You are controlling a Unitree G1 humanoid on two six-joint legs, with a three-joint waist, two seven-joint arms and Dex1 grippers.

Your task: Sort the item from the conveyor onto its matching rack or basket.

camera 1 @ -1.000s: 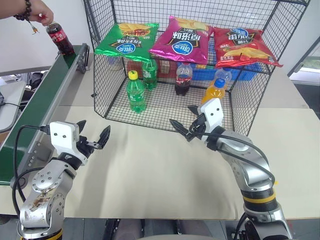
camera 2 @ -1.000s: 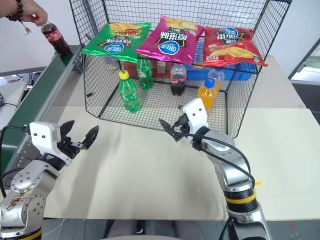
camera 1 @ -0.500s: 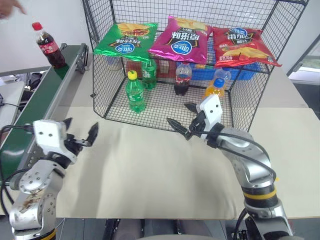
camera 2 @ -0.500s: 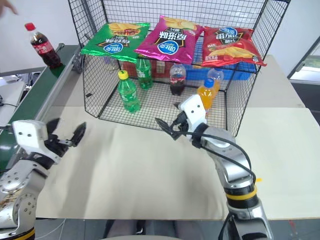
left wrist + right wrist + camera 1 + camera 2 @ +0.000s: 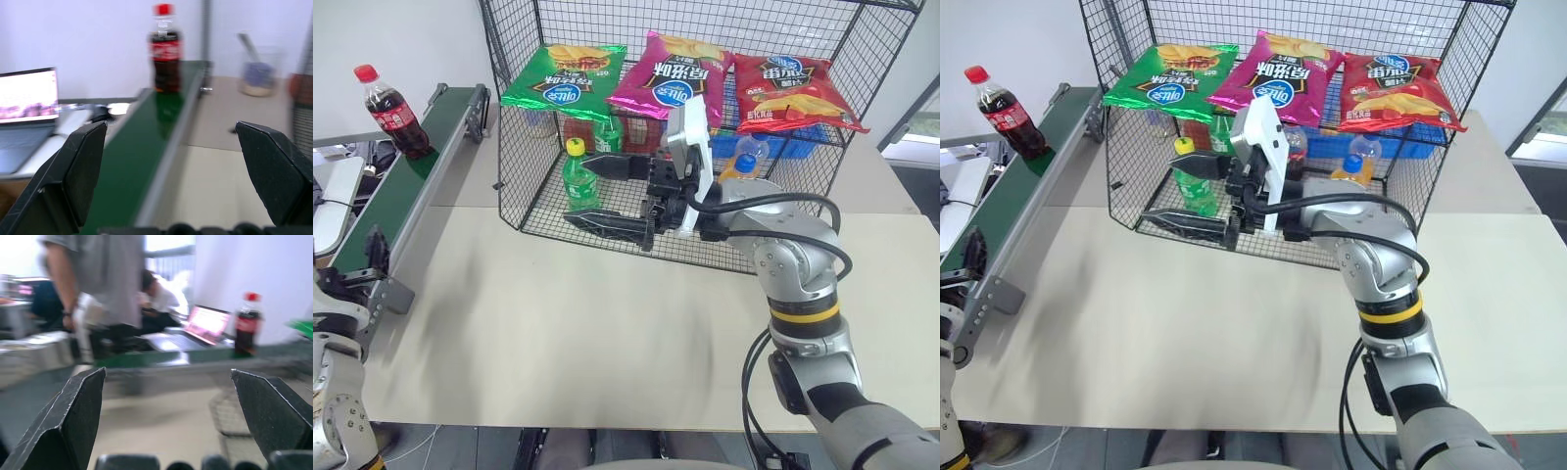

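1. Counter [image 5: 558, 323]: beige, bare in front of me
2. Cola bottle [image 5: 391, 106]: upright on conveyor [image 5: 406, 191], far end
3. Left claw [image 5: 176, 171], right claw [image 5: 607, 191]: fingers apart, empty
4. Risk I see: a hasty left reach topples it

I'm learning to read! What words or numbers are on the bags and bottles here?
Green chip bag: blue round logo and print, too small to read.
Pink chip bag: large white characters, too blurred to read surely.
Red chip bag: white characters, too blurred to read.
Cola bottle on the conveyor: white script on a red label, unreadable.
Green soda bottle in the cage: label unreadable.
No numbers or signs are readable.
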